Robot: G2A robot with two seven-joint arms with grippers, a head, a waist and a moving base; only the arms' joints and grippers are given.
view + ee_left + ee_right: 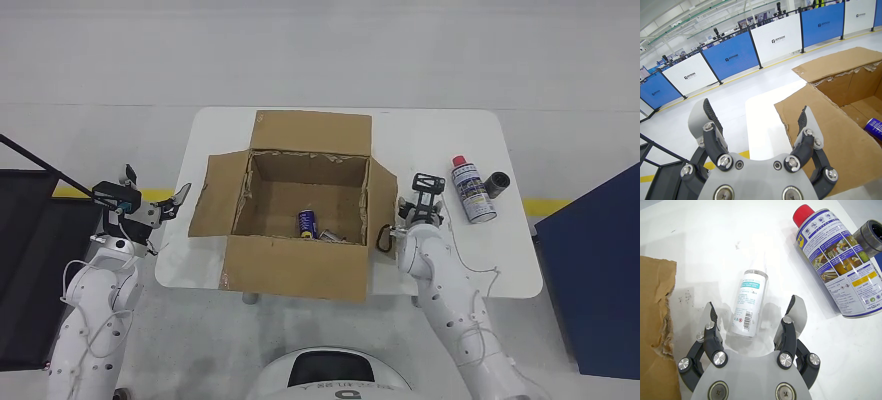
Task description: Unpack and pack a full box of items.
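Two grippers, both with jaws apart and empty. The right gripper [753, 304] is low over the worktop [715, 237], jaws either side of a small white bottle [749, 302] that lies on its side near the box's torn flap [657, 294].

Risk, as I judge it: the bottle is round and slick. An off-centre close could roll it or squirt it out toward the spray can [836, 264] and the dark metal cylinder [868, 237] just beside the can.

The left gripper [755, 106] hangs by the side flap of the box [829, 132]; a careless reach in could snag that flap.

From the top, the box's inside is visible: a blue can [307, 222] and a smaller item [335, 237], not yet unpacked. From there the right gripper hides the bottle, which the right wrist view shows plainly.
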